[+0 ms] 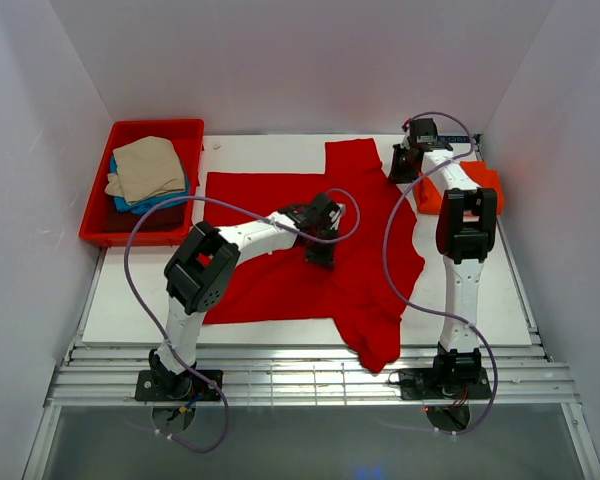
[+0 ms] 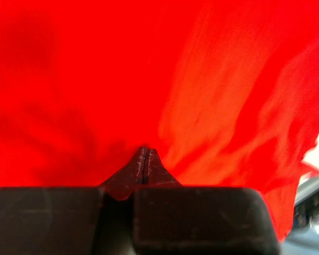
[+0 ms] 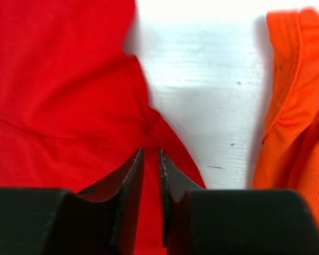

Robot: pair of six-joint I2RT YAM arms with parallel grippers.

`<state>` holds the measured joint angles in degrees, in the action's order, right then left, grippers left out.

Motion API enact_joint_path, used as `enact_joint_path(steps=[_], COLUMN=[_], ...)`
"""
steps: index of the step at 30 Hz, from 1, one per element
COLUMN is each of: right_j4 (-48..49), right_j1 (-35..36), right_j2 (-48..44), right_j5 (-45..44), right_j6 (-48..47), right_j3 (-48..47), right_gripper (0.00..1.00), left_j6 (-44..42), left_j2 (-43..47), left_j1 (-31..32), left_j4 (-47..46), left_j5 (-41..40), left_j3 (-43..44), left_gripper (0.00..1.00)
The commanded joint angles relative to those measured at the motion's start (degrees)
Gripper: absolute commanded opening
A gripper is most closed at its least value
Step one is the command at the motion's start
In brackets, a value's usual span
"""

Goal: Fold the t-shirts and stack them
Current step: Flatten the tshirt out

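Note:
A bright red t-shirt [image 1: 270, 280] lies spread over the white board, one part hanging off the near edge. My left gripper [image 1: 320, 255] is down on the shirt's middle. In the left wrist view its jaws [image 2: 144, 150] are shut, and the red cloth [image 2: 202, 79] puckers toward the tips. My right gripper [image 1: 404, 172] is at the shirt's far right edge. Its jaws [image 3: 150, 151] stand slightly apart over the cloth's [image 3: 58, 79] bunched hem. A folded orange-red t-shirt [image 1: 427, 195] [image 3: 297, 106] lies just right of it.
A red plastic tray [image 1: 95, 235] at the far left holds a beige t-shirt [image 1: 148, 168] on top of a blue one [image 1: 145, 203]. White walls enclose the table on three sides. Bare white board [image 3: 202, 79] shows between the red and orange-red shirts.

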<state>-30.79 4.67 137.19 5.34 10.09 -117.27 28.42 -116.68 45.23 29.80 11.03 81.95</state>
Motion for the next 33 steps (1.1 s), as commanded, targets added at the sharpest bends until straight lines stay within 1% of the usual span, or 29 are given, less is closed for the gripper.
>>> enact_joint_path(steps=[1,2,3,5,6,7,9,10,13,14,15,19,22,28,33], right_j4=[10.3,11.3,12.2,11.3,9.8,9.2,8.4,8.5,12.2,13.1,13.8,15.0,17.0,20.1,20.0], right_j1=[0.1,0.1,0.1,0.1,0.1,0.0,0.1,0.1,0.2,0.3,0.3,0.7,0.9,0.9,1.0], right_j2=[-9.0,-9.4,-9.4,-7.9,-5.5,-4.2,-1.1,-0.4,0.5,0.8,1.5,4.9,6.2,8.5,11.1], right_j5=[3.9,4.1,4.1,4.1,4.4,4.5,4.9,4.9,5.1,5.1,5.1,5.3,5.0,4.8,5.4], right_j6=[0.7,1.1,1.8,2.2,2.4,3.1,3.9,4.8,6.3,6.5,6.7,7.6,7.9,9.6,10.8], right_j3=[1.7,1.7,0.5,-2.9,-6.8,-8.7,-11.3,-12.0,-9.4,-8.9,-8.8,-11.9,-12.8,-13.6,-14.5], right_gripper=[0.25,0.36,0.43,0.52,0.53,0.53,0.55,0.55,0.56,0.56,0.56,0.56,0.56,0.55,0.56], left_j6=[-3.1,-3.5,-4.0,-4.5,-4.5,-4.5,-4.1,-4.2,-6.1,-7.1,-7.6,-8.3,-9.9,-12.6,-12.4], left_j2=[-1.2,-2.0,-2.3,-3.1,-3.5,-4.0,-5.3,-5.7,-7.0,-7.3,-7.9,-10.0,-12.0,-16.8,-18.8], left_j1=[-0.1,-0.2,-0.9,-2.6,-3.9,-7.2,-11.1,-15.0,-21.7,-23.3,-26.5,-34.0,-37.0,-38.8,-39.7], left_j4=[0.6,0.8,1.0,1.8,2.4,3.1,3.9,5.0,5.0,4.7,4.2,0.2,-2.3,-4.4,-4.9], left_j5=[-7.7,-8.9,-13.3,-16.0,-16.6,-16.7,-16.7,-16.9,-19.6,-19.7,-19.6,-17.1,-16.6,-16.7,-19.0], left_j3=[12.4,14.4,16.1,20.0,21.0,21.9,23.8,24.3,25.4,25.5,25.7,27.1,29.1,35.8,35.7], left_gripper=[0.1,0.21,0.28,0.46,0.47,0.48,0.48,0.48,0.47,0.47,0.47,0.47,0.47,0.48,0.48])
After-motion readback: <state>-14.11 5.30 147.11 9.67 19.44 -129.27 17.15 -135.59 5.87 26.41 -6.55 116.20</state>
